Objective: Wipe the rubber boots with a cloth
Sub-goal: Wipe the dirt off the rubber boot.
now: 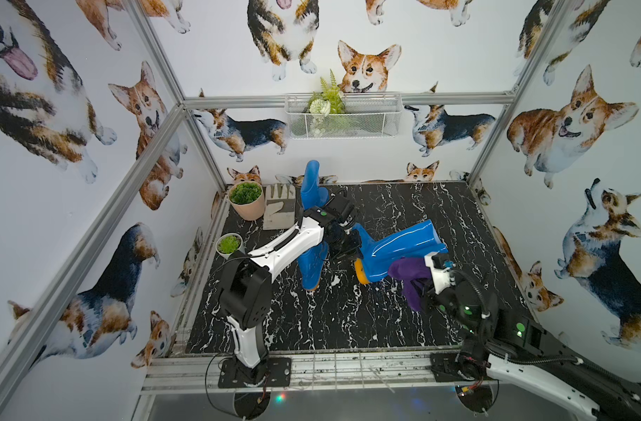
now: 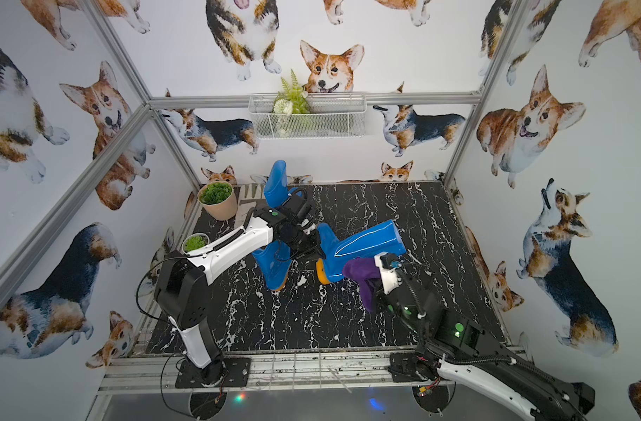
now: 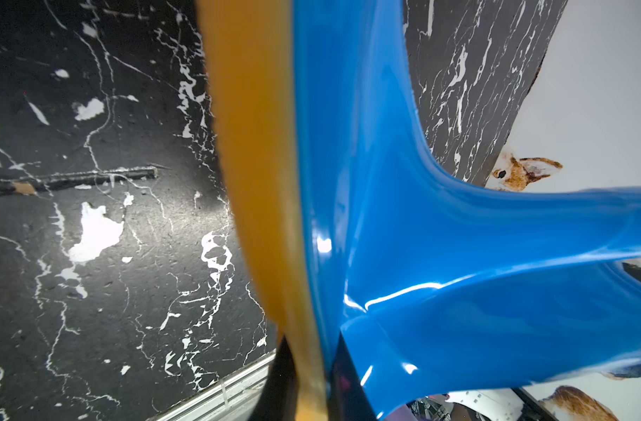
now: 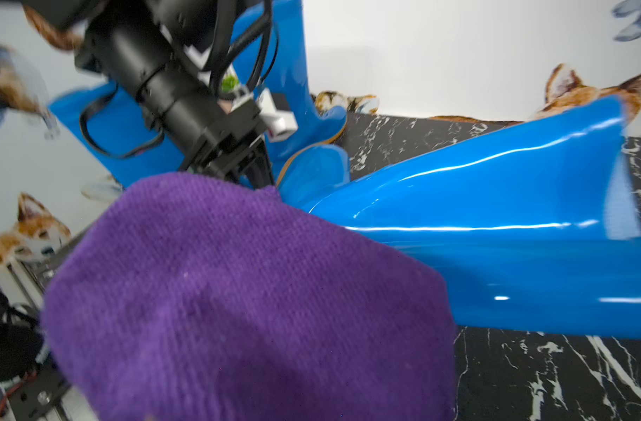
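- the left hand (image 3: 308,382) is clamped on the tipped boot (image 1: 399,244). in the left wrist view its dark fingers (image 3: 275,379) pinch the orange sole edge at the heel end, and the blue upper runs away from the hand.
- the right hand (image 1: 422,273) is closed on the purple cloth (image 4: 246,299). the fabric bunches over its fingertips and hides them, and a loose tail hangs below the wrist in both top views.
- the front of the wad sits against, or just short of, the boot's glossy shaft directly ahead of the right hand, near the heel. i cannot confirm real contact.
- my reading of the step: the right hand wipes this boot while the left hand steadies it.
- to do it well, press the wad flat on the shaft and stroke lengthwise, away from the left hand toward the open cuff, so the drag pulls straight against the pinch.
- the pinch on the sole is narrow, so sideways force would likely pivot the boot. light, even pressure seems wiser.
- mind the hanging tail: it could drag on the counter (image 1: 348,310) or catch under the heel.
- the near upright boot (image 1: 311,266) stands just beside the left hand's wrist and the rear boot (image 1: 311,182) stands beyond it. whether either is wiped i cannot tell.
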